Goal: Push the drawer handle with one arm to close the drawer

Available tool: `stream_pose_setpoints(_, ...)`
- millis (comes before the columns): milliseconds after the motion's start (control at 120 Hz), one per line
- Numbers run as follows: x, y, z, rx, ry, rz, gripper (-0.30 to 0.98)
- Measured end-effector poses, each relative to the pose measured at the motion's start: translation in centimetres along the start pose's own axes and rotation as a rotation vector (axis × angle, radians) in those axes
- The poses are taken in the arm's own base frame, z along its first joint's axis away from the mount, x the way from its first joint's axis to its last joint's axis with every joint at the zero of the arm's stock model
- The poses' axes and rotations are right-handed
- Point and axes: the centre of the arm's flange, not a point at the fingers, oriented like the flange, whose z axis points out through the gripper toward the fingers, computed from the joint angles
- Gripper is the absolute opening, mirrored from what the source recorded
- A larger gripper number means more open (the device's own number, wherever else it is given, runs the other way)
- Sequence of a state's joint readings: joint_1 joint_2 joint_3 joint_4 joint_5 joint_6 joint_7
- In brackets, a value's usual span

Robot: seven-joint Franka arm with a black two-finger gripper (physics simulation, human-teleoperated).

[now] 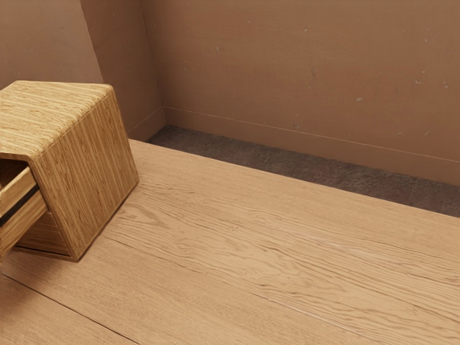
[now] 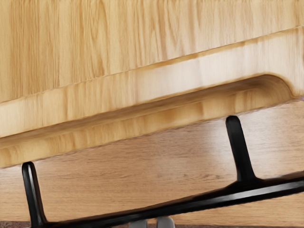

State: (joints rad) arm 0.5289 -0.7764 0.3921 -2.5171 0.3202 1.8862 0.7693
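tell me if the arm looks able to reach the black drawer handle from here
Probably yes: the wrist camera looks closely onto the handle, and I see nothing lying across its bar. The drawer sticks out of its cabinet, which should leave it room to be pushed.

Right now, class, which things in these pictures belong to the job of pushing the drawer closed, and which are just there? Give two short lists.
Part of the job:
- drawer, standing open
- black handle
- wooden cabinet holding the drawer

Just there:
- wooden table
- brown wall
- dark floor
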Motion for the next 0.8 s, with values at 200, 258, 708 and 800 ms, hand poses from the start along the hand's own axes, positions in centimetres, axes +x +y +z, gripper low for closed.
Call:
stream_pose_setpoints(200, 1.9, -0.5, -0.1, -0.003, 0.023, 0.014, -0.08)
stream_pose_setpoints(258, 2.4, -0.6, -0.1, -0.005, 0.026, 0.018, -0.08)
stream_pose_setpoints(708, 7.2, -1.9, 0.5, -0.007, 0.033, 0.050, -0.09)
stream_pose_setpoints(800, 8.2, -1.9, 0.5, -0.006, 0.037, 0.060, -0.09)
